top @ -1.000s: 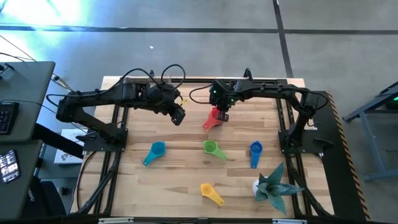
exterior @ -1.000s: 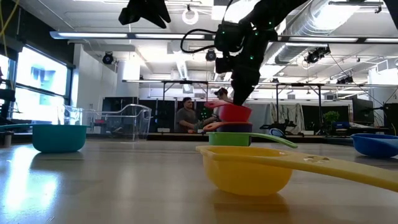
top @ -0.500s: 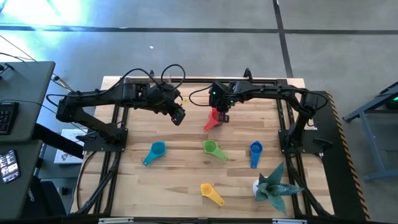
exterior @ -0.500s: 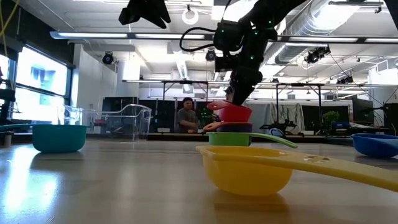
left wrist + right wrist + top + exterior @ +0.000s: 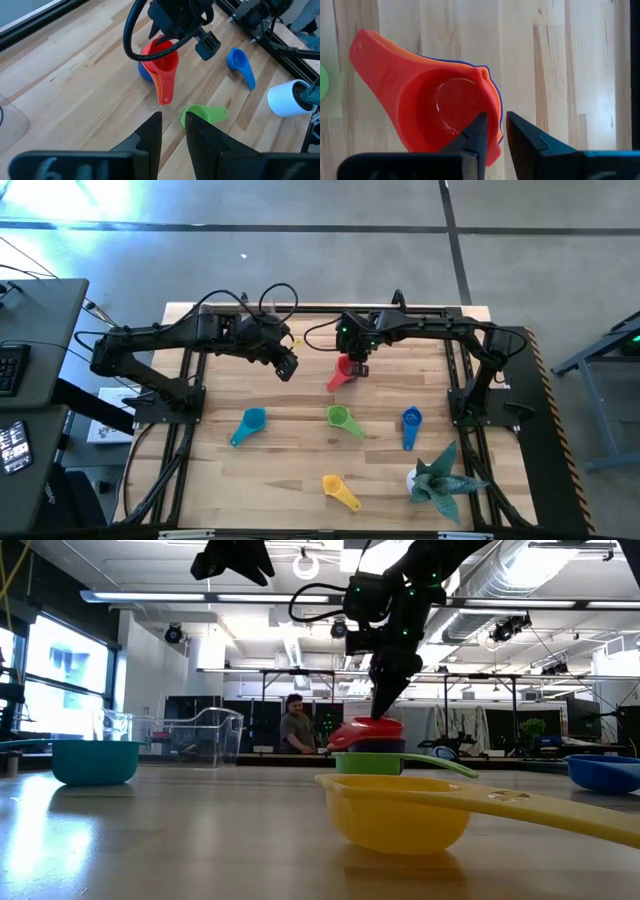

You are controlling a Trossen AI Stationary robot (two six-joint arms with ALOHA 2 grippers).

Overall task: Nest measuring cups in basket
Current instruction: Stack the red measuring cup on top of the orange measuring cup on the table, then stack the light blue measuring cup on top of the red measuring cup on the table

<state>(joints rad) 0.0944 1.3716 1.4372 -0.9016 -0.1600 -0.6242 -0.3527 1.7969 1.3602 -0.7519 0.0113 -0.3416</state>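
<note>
A red measuring cup (image 5: 343,370) sits in an orange cup (image 5: 420,56), over a dark purple one (image 5: 382,746), on the far middle of the table. My right gripper (image 5: 357,366) stands over this stack, part open at the red cup's rim. My left gripper (image 5: 287,368) hangs part open in the air to the stack's left. Light blue (image 5: 248,425), green (image 5: 343,419), dark blue (image 5: 411,426) and yellow (image 5: 340,491) cups lie singly on the near half. The clear basket (image 5: 205,730) stands near the far left edge. My right gripper has let go of the red cup's rim (image 5: 494,107) on the side away from its handle (image 5: 370,55). One finger (image 5: 475,137) is inside the bowl and the other outside. The fingers come from above, pointing down. The cup sits level, nested in the stack on the table.
A teal spiky plant figure in a white pot (image 5: 438,477) stands at the near right. Black arm frames (image 5: 470,395) run along both sides of the table. Bare wood lies between the stack and the loose cups. A person (image 5: 297,730) is in the room behind.
My right gripper has moved down a little. The red cup, held tilted above the orange one, has sunk into the stack and now sits level and lower.
</note>
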